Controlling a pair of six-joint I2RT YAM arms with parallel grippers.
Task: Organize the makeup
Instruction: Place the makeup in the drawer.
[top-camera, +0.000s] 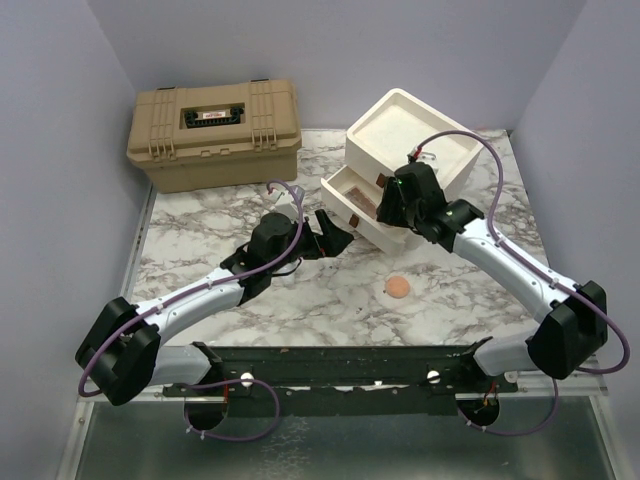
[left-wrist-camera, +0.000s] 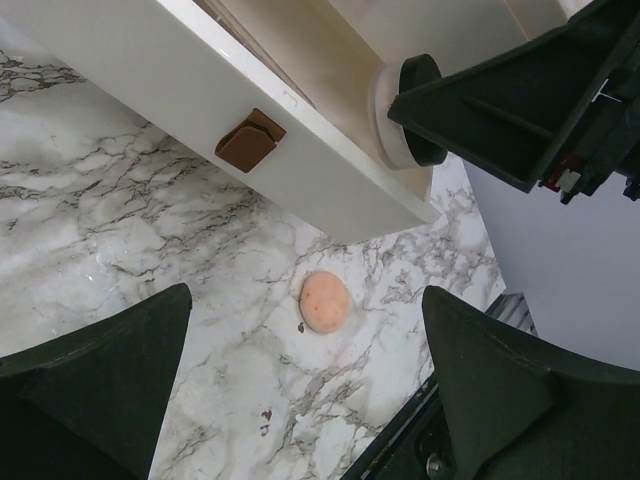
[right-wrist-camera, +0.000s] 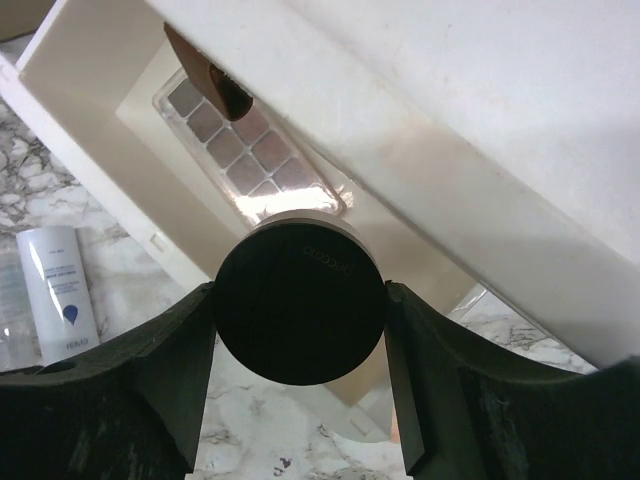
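While your left claw (left-wrist-camera: 305, 305) hangs spread apart over the counter (left-wrist-camera: 120, 220) near a loose peach powder disc (top-camera: 399, 288), your right claw (right-wrist-camera: 300, 330) is clamped on the round black compact (right-wrist-camera: 298, 290) above the open drawer (right-wrist-camera: 95, 70), where the rectangular pink palette (right-wrist-camera: 240, 145) lies.

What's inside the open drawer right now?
A palette lies in the drawer. The black compact, gripped in the right tool, hides the palette's near end.
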